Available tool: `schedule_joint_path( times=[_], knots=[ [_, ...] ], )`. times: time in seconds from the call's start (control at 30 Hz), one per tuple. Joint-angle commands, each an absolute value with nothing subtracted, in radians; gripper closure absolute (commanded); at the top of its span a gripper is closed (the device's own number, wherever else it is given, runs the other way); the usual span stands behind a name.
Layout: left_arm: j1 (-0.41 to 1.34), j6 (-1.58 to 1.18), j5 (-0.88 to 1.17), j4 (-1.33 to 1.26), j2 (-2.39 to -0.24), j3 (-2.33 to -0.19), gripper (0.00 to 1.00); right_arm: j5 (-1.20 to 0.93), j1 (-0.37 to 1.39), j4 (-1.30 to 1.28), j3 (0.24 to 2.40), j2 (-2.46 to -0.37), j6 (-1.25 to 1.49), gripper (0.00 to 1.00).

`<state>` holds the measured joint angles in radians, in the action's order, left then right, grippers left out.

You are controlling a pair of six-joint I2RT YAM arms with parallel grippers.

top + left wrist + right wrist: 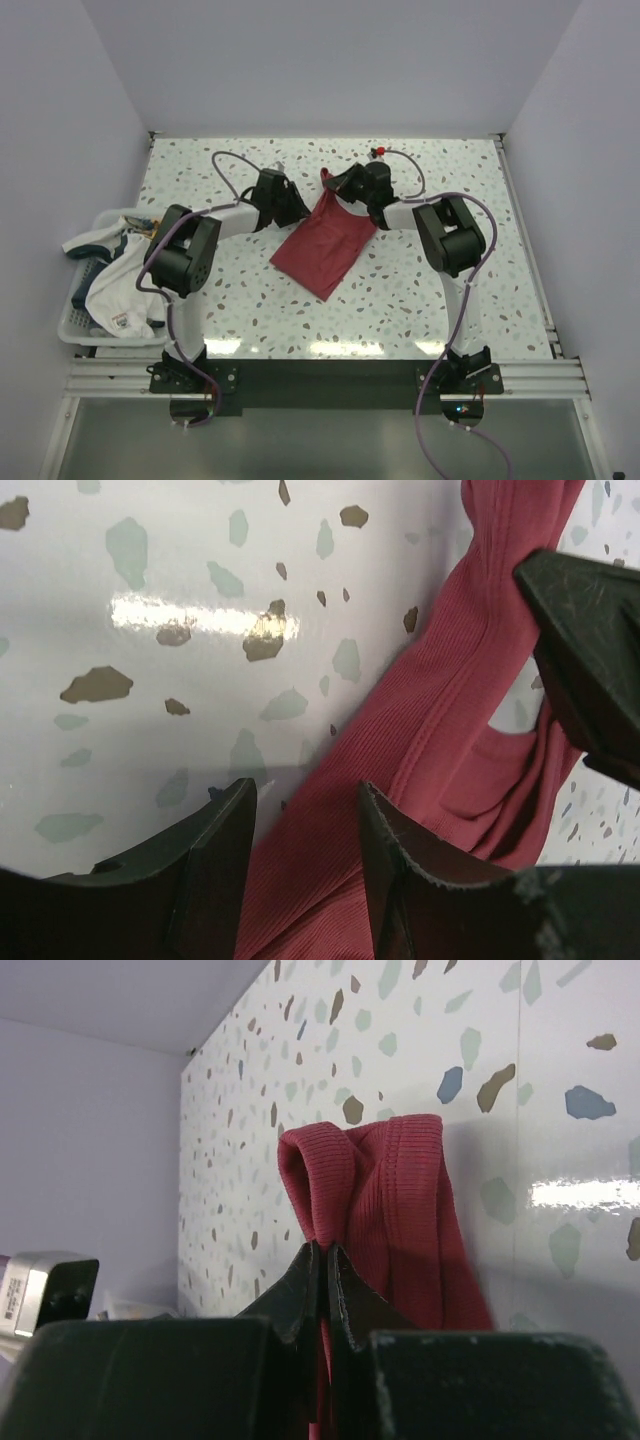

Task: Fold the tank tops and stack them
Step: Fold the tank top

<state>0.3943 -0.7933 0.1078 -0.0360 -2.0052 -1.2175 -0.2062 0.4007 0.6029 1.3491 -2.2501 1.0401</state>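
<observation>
Straps first: the red tank top (325,248) lies spread out in the middle of the surface (250,300), set on a slant, with its bottom corner pointing toward the near edge and its strap end toward the far wall. Both arms reach in over that far end.

The right tool (322,1260) is pressed together on a strap. In the right wrist view the two fingers meet with a loop of ribbed red cloth pinched between them, the fold standing up above the tips. From above, that strap rises off the surface as a thin red strip at the tool.

The left tool (305,820) is parted. In the left wrist view its fingers (215,865) stand apart low over the surface, and the side edge of the red top shows in the gap between them. Whether either finger touches the cloth, I cannot tell. The black bulk of the right tool sits just beside it, at the right of that view, over the twisted strap.

Over at the left edge, well apart from all this, the white tank top (120,290) sits crumpled in a pale basket (72,325). Dark trim shows along its edges, and one part hangs over the left rim.
</observation>
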Motion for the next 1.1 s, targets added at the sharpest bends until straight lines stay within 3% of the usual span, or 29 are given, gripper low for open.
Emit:
schedule_joint_path(
  times=[0.0, 0.77, 0.87, 1.07],
  knots=[
    [0.402, -0.79, 0.081, -0.037, -1.947, -1.169, 0.5, -0.235, 0.394, 0.704, 1.364, -2.243, 1.078, 1.0],
    [0.417, -0.704, 0.11, -0.014, -2.132, -1.459, 0.44, -0.229, 0.347, 0.781, 1.243, -2.292, 1.16, 1.0],
    [0.429, -0.695, 0.113, -0.024, -2.141, -1.46, 0.44, -0.235, 0.342, 0.795, 1.244, -2.304, 1.17, 0.87],
    [0.44, -0.678, 0.137, -0.048, -2.151, -1.46, 0.44, -0.25, 0.337, 0.799, 1.255, -2.29, 1.169, 0.74]
  ],
)
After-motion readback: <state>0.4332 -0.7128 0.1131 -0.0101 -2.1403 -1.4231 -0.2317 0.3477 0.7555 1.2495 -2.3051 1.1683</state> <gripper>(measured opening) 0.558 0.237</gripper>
